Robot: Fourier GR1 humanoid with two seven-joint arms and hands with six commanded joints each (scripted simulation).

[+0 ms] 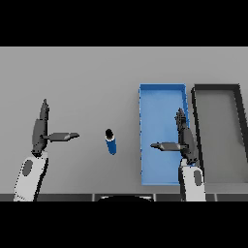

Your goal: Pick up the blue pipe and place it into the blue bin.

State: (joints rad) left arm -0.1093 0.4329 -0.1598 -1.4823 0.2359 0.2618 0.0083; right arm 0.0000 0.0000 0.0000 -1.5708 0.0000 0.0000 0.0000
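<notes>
Pipe: I see the blue pipe (111, 142) standing on the surface (87, 77) just left of the frame's centre, a dark cap at its upper end, blue body below. Nothing touches it.

Blue bin: the blue bin (160, 92) sits right of centre, a long tray running from mid-frame down toward the lower edge. Its left wall is near the pipe but apart from it.

Dark bin: a dark-rimmed bin (216, 87) with a grey floor lies just beside the blue bin, at the frame's right edge.

Left hand: my left hand (39, 131) is at the left of the frame, fingers straight and pointing toward the top, thumb stuck out sideways toward the pipe. It is spread wide and holds nothing. A clear gap separates the thumb tip from the pipe.

Right hand: my right hand (184, 138) shows over the right side of the blue bin, fingers straight and pointing up the frame, thumb out to the left across the bin floor. Spread wide as well, nothing in it. I cannot tell whether it touches the bin.

Arms: both white forearms come in from the lower edge.
</notes>
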